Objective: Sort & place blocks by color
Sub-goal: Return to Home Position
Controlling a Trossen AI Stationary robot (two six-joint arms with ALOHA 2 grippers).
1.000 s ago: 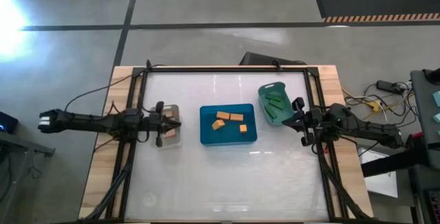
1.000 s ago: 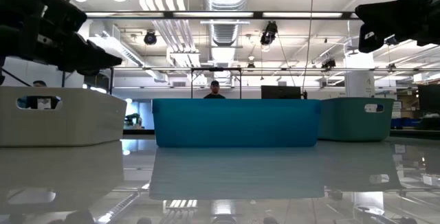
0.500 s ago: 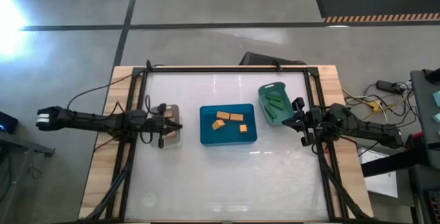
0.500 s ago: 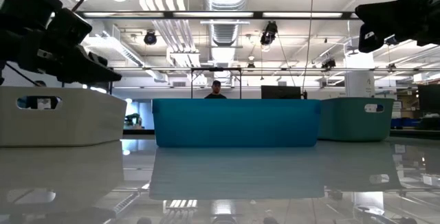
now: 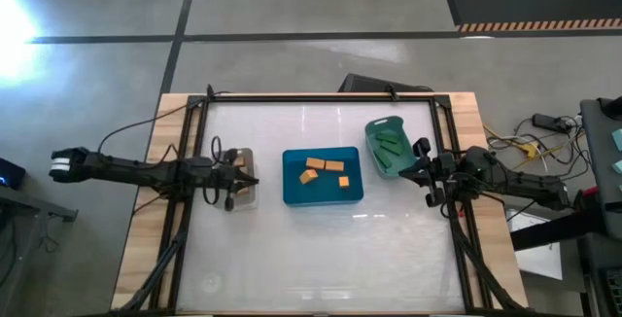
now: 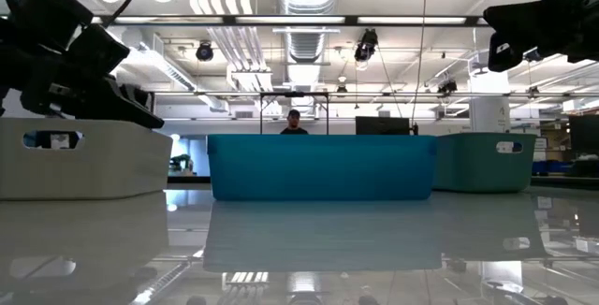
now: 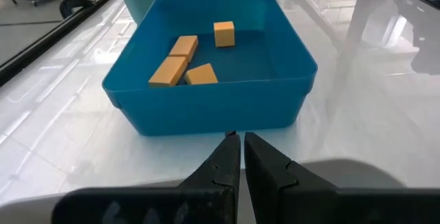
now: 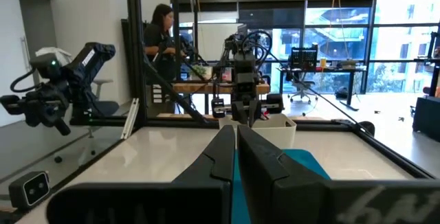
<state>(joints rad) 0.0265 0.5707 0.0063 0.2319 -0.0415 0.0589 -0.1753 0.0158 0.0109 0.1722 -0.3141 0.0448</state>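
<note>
Left pincer (image 5: 253,179) is clenched and empty, hovering over the pale bin (image 5: 240,153) on the left side of the table (image 5: 321,249), its nose pointing at the blue bin (image 5: 286,177). Four orange blocks (image 5: 326,166) lie inside that blue bin at centre. Right pincer (image 8: 234,128) is clenched too, nothing in it, hanging just beside the teal bin (image 5: 372,127), where the green blocks (image 5: 391,142) lie. The pale bin's contents? Can't tell, the arm covers them.

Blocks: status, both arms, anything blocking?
Left pincer shut, empty, over the pale bin. Right pincer shut, empty, beside the teal bin. Orange blocks in the blue bin, green blocks in teal. No obstruction seen.
</note>
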